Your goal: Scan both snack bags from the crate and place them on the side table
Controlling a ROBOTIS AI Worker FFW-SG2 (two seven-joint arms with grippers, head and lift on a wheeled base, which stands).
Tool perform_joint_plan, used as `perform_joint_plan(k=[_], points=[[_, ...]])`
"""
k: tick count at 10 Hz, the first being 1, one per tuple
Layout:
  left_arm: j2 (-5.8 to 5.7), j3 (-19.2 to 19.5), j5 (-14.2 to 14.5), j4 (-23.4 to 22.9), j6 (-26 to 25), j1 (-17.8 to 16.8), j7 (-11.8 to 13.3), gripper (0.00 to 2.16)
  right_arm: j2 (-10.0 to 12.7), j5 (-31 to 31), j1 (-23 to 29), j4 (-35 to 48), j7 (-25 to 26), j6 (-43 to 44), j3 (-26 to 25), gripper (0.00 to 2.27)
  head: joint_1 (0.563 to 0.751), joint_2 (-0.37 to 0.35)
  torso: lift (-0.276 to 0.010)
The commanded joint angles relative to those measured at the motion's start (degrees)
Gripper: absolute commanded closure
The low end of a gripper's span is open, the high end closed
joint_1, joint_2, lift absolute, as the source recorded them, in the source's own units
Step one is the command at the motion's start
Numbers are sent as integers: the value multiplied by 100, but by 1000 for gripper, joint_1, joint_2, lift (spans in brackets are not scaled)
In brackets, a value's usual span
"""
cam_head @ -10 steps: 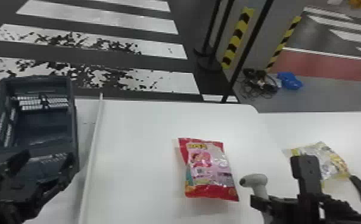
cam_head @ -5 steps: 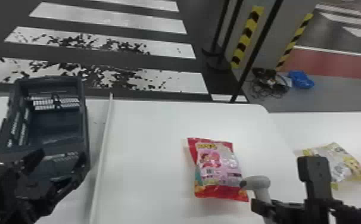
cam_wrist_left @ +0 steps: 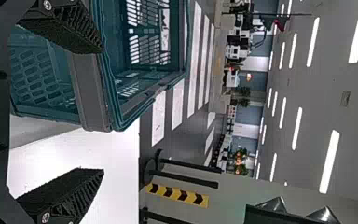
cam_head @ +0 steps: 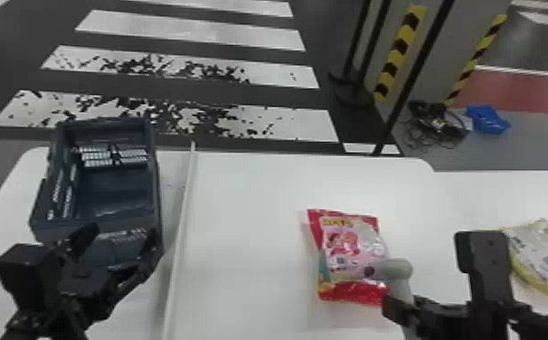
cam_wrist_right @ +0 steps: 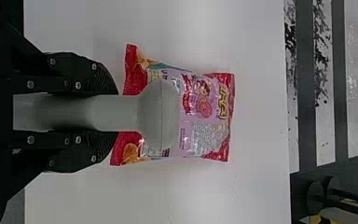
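Observation:
My right gripper (cam_head: 403,312), also in the right wrist view (cam_wrist_right: 116,113), is shut on the grey handle of a scanner (cam_head: 395,271). The scanner's rounded head (cam_wrist_right: 161,114) overlaps the lower part of a red and pink snack bag (cam_head: 350,253), which lies flat on the white table. A yellow and silver snack bag (cam_head: 542,253) lies on the side table (cam_head: 467,194) at the right. My left gripper (cam_head: 121,246), seen also in the left wrist view (cam_wrist_left: 102,109), stands open at the near end of the dark blue crate (cam_head: 155,181), nothing between its fingers.
A thin white strip (cam_head: 182,226) runs across the table between crate and red bag. Black poles (cam_head: 415,72) stand beyond the far edge, with cables (cam_head: 440,122) and a blue item (cam_head: 488,118) on the floor.
The head view has turned left, so the tables' contents sit further right in it. The scanner, held by my right gripper, has moved left relative to the red bag and now overlaps it.

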State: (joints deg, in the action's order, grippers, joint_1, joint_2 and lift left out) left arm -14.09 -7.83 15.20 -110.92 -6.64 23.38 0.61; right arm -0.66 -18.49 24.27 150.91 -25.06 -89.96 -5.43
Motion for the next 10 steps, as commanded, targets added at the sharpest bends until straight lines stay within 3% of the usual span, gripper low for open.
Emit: perform_joint_plan(k=[1,3,10], points=[[-6,-17,0,1,0,0,0,87,72,-181,-19,8,10,-12,306,2250,695,-145,-95],[-14,-26,0,1,0,0,0,87,72,-357,-116,-9,72,-12,614,2250,695,-120,-95],[-23,-8,0,1,0,18,0,87,72,-409,-590,-862,256,88,912,2250,695,-82,-95]])
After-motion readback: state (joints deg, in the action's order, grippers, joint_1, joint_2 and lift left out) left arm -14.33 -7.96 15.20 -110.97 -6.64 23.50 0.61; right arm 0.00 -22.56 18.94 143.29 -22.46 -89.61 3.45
